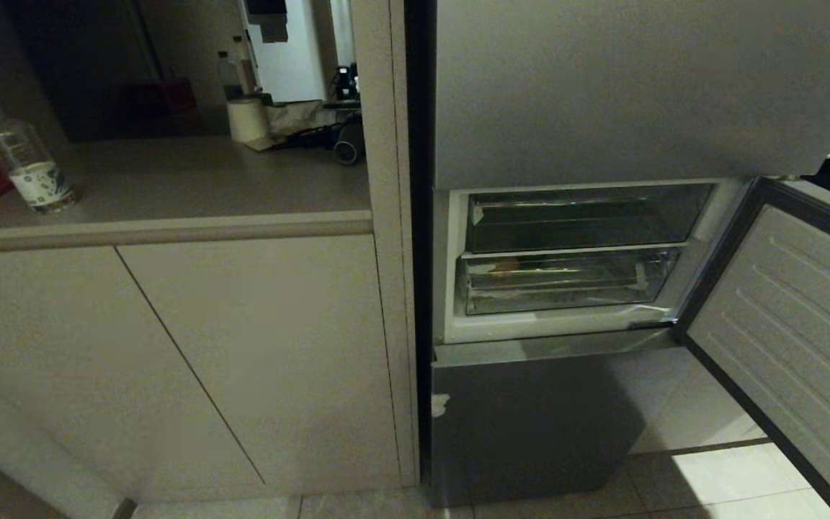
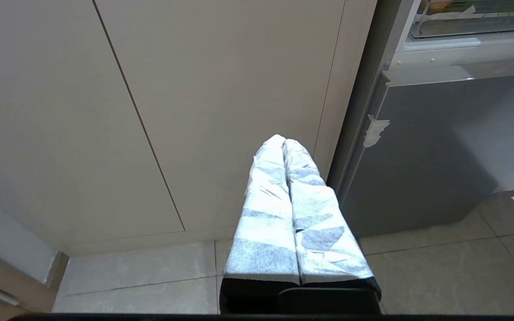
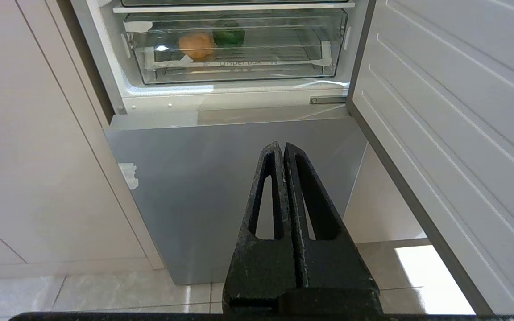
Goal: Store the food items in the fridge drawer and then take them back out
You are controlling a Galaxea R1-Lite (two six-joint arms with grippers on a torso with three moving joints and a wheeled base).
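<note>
Right wrist view: the fridge drawer (image 3: 239,44), a clear bin with a ribbed bottom, sits pushed in at the foot of the open fridge compartment, below a second clear compartment (image 1: 588,216). Inside it, toward its left end as the head view shows it, lie the potato (image 3: 197,45) and, just beside it and farther back, the bell pepper (image 3: 229,37). Printing on the drawer's front lip reads "Crisper Box" — the first letters partly hidden by a strip of white tape (image 3: 167,63). The right pincer (image 3: 283,149), bare black, is clenched with its tips pressed together and grasps nothing; it hangs in front of the grey lower door panel (image 3: 221,178), well below the drawer. The open fridge door (image 3: 453,116) stands to the robot's right. The left pincer (image 2: 284,141), wrapped in pale patterned cloth, is likewise clenched and empty, before the beige cupboard doors (image 2: 217,102). In the head view a water bottle (image 1: 26,162) with a white label — its text unreadable — stands on the table (image 1: 192,180) left of the fridge.
</note>
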